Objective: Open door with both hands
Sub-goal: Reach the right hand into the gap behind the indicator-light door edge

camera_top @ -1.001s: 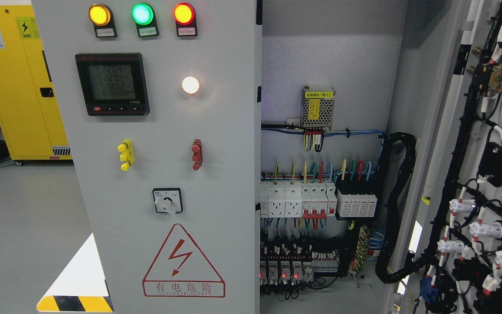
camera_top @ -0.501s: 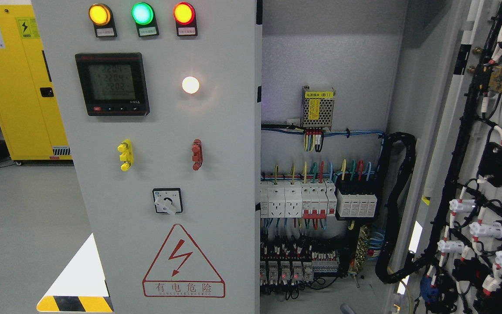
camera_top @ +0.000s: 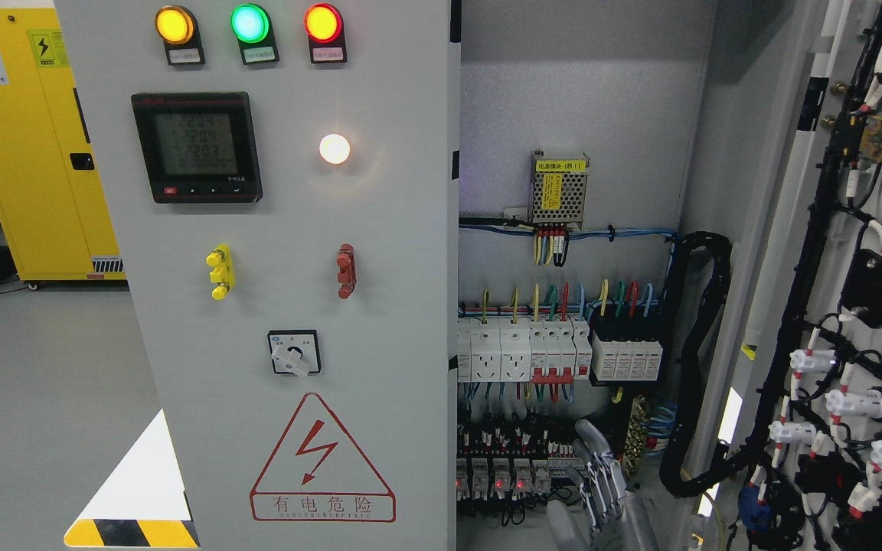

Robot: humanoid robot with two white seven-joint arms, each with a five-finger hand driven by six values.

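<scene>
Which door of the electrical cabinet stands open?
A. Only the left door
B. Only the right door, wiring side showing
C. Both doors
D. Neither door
B: the right door is swung wide, showing its inner wiring and the cabinet interior, while the left door with the warning triangle is shut.

Hand (camera_top: 602, 501) cropped at bottom edge

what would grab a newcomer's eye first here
Three lit lamps, amber, green and red, top the closed grey door, above its red lightning warning triangle. To the right, the open cabinet shows coloured wiring and white breakers, with a robot hand rising at the bottom edge.
</scene>
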